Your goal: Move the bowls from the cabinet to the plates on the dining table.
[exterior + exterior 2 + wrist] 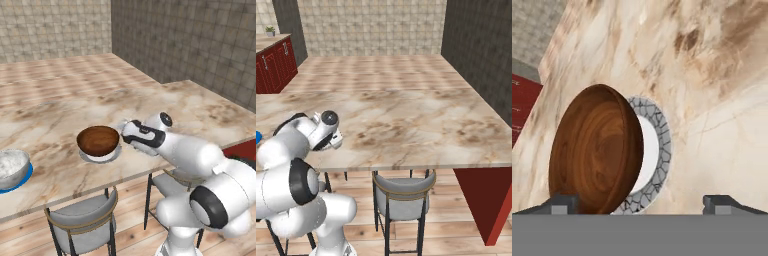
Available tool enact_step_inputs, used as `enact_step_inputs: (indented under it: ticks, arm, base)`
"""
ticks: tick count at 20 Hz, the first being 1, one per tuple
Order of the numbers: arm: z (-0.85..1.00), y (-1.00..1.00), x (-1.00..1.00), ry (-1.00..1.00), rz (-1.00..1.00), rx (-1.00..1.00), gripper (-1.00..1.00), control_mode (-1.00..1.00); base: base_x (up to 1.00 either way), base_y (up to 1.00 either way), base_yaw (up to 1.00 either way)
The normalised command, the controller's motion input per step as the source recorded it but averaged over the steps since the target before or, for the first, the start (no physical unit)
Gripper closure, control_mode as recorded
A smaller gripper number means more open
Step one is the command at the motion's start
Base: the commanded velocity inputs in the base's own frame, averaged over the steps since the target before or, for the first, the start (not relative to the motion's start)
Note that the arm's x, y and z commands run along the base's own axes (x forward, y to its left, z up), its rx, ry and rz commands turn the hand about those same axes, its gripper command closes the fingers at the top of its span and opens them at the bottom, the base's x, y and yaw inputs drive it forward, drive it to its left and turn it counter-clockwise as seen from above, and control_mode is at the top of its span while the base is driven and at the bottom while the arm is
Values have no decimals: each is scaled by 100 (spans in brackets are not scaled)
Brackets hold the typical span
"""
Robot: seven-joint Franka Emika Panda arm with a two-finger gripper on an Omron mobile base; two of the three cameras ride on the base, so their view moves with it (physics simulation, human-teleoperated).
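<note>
Brown bowl (98, 140) sits on the grey plate (112, 156), close to the near edge of the table (60, 105). The rest of the slab behind it and off to the right is bare, so plenty of room there.

Gripper (640, 204) is spread wide, holding nothing. In the hand view the left fingertip (562, 204) is right at the bowl's rim and the right one is out over bare marble.

Count: two bowls and two plates. The marbled bowl (11, 168) on the blue plate (25, 178) is cut off at the left edge. Two chairs (85, 220) are tucked under the near side, and the second is mostly behind the arm. The fingers are hard to make out from the base views.
</note>
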Motion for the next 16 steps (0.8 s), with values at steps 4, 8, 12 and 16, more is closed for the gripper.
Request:
enact_step_inputs:
  ticks: [4, 8, 12, 16]
  arm:
    - [94, -44, -44, -9, 0, -9, -100, -100]
    - [97, -33, -35, -3, 0, -11, -100, -100]
    - [100, -9, -14, 0, 7, -14, -100, -100]
    - [100, -3, -6, 1, 9, -21, -100, -100]
  base:
    - [0, 0, 0]
    - [0, 0, 0]
    - [0, 0, 0]
    - [0, 0, 0]
